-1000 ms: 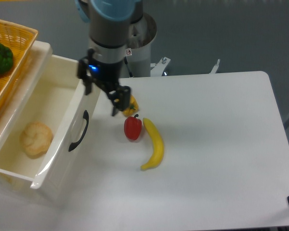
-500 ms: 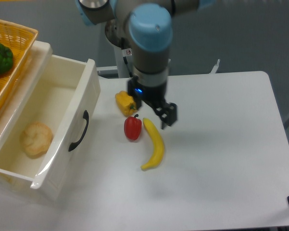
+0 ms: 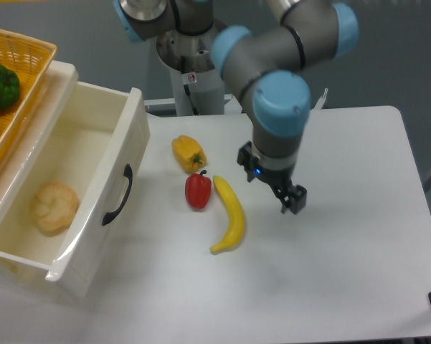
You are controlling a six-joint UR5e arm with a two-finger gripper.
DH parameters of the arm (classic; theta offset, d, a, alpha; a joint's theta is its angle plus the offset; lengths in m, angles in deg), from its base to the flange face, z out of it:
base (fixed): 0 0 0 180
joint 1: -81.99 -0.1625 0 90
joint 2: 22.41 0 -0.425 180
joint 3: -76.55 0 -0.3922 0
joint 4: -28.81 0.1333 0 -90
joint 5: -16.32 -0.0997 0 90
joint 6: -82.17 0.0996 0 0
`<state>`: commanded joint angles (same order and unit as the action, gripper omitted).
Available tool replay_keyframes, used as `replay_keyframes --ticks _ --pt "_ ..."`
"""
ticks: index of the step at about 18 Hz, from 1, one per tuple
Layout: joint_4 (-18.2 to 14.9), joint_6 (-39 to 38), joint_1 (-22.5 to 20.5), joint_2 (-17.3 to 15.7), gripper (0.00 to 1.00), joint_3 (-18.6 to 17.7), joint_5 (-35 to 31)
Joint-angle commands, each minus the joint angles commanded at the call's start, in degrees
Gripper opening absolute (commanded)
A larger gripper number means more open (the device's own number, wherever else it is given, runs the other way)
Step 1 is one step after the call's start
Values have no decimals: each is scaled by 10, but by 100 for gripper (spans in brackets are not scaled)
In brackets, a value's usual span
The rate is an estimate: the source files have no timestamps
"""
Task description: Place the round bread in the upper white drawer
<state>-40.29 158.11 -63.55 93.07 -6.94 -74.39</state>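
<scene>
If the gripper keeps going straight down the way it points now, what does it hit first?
Probably bare table. The gripper points down, right of the banana, with nothing visible beneath it, though depth is hard to judge.

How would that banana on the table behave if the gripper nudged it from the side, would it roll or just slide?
The banana lies flat on its curved side on the white table, so it would probably slide or spin, not roll. Its skin looks smooth, so it may slip against the fingers. The red pepper sits close beside its upper end, so a push leftward would likely bump it.
</scene>
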Motion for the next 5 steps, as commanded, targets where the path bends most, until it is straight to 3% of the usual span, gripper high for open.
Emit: replay_keyframes --ticks 5 --pt "7 12 2 13 100 1 5"
